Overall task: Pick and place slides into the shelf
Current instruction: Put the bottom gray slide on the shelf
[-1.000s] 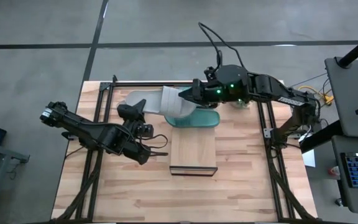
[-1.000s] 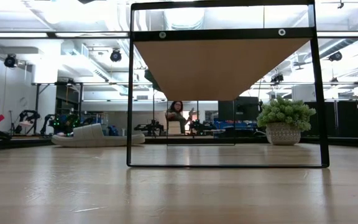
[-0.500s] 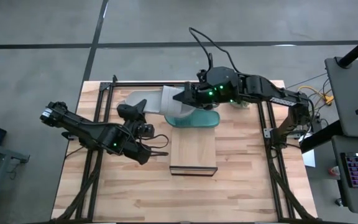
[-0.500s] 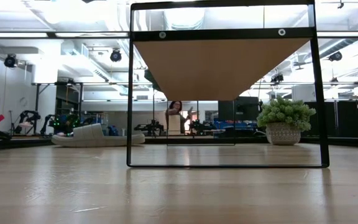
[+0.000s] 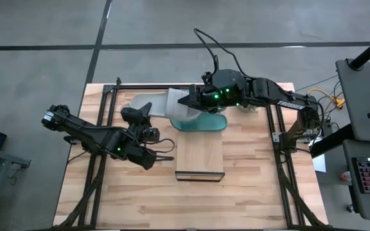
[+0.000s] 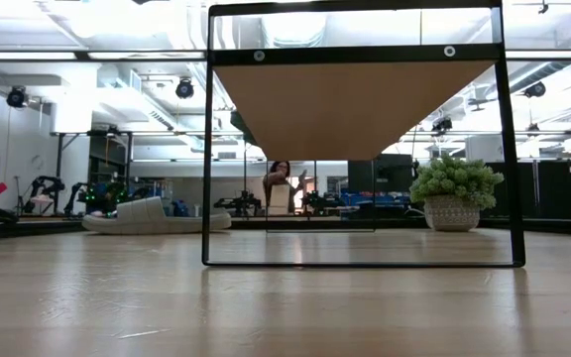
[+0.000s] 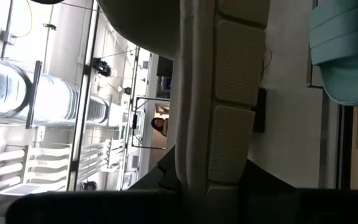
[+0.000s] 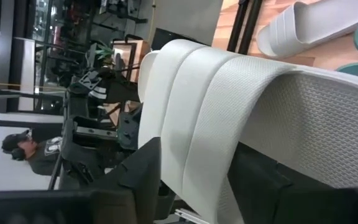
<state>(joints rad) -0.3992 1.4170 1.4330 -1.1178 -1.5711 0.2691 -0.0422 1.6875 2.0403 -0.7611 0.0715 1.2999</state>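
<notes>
Two light grey slides show near the table's far edge. One slide (image 5: 151,106) (image 6: 152,215) rests sole-down on the table, left of the shelf. My left gripper (image 5: 135,114) (image 7: 213,180) is shut on the other, held high above the table. The other slide shows its footbed and white strap (image 5: 176,102) (image 8: 191,99), between my grippers. My right gripper (image 5: 186,101) (image 8: 194,174) reaches in from the right and is closing on that strap. A teal slide (image 5: 204,123) (image 7: 347,56) lies just beyond the shelf (image 5: 199,154). Neither arm shows in the low view. My left gripper holds the raised slide by its near long edge (image 7: 194,124). One finger (image 7: 166,174) is on the upper side and one (image 7: 260,180) is against the treaded sole (image 7: 238,68). It comes in about level from the near side, across the slide's length. The slide is lifted. My right gripper is closing on the same slide's wide strap (image 8: 185,143). One finger (image 8: 143,168) is on the strap's outer top and one (image 8: 257,171) is under it, above the textured footbed (image 8: 316,124). It comes in about level from the table's right, along the slide. The rest of the slide reaches left to my left gripper.
The shelf's dark frame (image 6: 360,265) stands close before the low camera, at the table's middle. Dark frame rails run along the table's left, right and far sides (image 5: 153,84). The left arm (image 8: 104,112) is straight ahead of my right gripper. People show in the room beyond.
My right gripper moved a little toward the table's left, onto the white strap, then held still. The slides and the shelf stayed where they were.
</notes>
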